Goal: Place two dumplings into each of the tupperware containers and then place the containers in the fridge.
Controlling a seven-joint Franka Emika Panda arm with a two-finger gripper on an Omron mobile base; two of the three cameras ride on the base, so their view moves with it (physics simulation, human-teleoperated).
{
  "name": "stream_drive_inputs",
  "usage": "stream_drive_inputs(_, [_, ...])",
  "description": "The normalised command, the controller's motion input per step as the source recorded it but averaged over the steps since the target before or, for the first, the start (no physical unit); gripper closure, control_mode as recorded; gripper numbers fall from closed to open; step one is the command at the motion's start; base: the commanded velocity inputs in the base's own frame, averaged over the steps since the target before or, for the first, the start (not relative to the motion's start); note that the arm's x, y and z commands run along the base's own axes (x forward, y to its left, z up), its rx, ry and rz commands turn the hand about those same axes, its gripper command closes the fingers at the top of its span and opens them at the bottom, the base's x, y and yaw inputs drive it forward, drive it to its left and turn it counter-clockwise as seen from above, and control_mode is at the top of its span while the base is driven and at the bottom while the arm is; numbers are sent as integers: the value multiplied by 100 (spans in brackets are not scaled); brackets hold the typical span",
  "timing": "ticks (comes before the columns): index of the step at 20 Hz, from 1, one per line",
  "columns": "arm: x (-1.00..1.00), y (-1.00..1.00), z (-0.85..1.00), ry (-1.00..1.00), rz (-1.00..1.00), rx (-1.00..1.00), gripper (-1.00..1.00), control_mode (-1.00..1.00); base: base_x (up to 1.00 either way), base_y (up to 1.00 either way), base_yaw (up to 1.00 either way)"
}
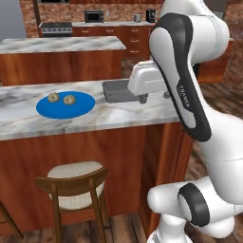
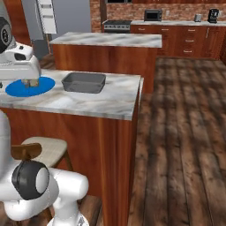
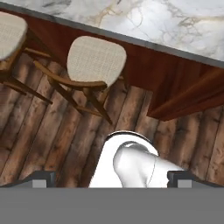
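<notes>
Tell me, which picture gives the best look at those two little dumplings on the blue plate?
The left base view: both dumplings sit in plain sight, side by side on the blue plate. In the right base view the robot's hand covers most of the dumplings, leaving a tan bit showing. The hand view looks at stools and floor.

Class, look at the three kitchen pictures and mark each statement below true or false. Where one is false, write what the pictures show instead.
1. Two dumplings lie on the blue plate. True.
2. The grey container already holds a dumpling. False: nothing is seen inside it.
3. The end effector grips a dumpling. False: its fingertips stand wide apart with nothing between them.
4. A stool with a pale seat stands in front of the marble counter. True.
5. The plate lies on the floor. False: it rests on the counter.
</notes>
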Motion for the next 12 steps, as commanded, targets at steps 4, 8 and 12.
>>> stream_drive_inputs(4, [66, 31, -6, -2, 25, 5, -100, -100, 0, 0, 0])
stream_drive_inputs(8, [52, 45, -29, -3, 22, 0, -100, -100, 0, 0, 0])
stream_drive_inputs(12, [50, 39, -15, 0, 13, 0, -100, -100, 0, 0, 0])
